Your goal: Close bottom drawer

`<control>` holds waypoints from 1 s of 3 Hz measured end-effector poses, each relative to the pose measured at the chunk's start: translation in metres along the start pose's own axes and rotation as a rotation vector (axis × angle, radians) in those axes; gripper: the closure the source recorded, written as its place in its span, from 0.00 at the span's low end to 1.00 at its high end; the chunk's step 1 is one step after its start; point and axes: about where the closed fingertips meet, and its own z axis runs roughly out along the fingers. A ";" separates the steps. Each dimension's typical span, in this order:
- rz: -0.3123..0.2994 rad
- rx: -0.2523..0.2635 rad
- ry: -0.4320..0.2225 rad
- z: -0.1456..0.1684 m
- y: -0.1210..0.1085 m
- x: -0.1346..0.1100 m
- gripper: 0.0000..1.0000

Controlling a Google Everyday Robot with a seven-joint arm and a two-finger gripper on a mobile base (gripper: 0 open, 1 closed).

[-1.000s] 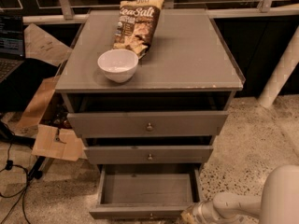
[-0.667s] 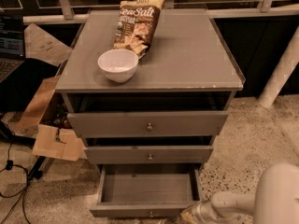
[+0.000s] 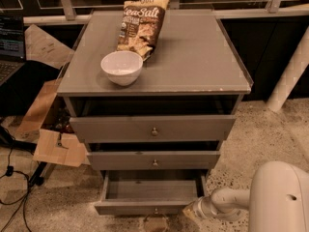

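One second on, and the gripper had crept left, now sitting low at the right end of the bottom drawer, touching or just beside its front panel. I couldn't tell whether the gripper was spread or pressed together. The drawer front looked to have slid in a little under the cabinet, so I judged the push had begun and was working. It was still well out though, lowest of the three, so most of the travel remained.

Its inside showed plain grey and nothing in it that I could see. Up on the cabinet top, the white bowl looked empty, with the chip bag lying just behind it. The top drawer stood slightly out, with only a dark gap above it, contents hidden.
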 end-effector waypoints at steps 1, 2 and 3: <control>-0.055 0.025 -0.013 -0.002 -0.010 -0.031 1.00; -0.151 0.054 -0.020 -0.001 -0.024 -0.086 1.00; -0.152 0.053 -0.020 -0.001 -0.024 -0.087 1.00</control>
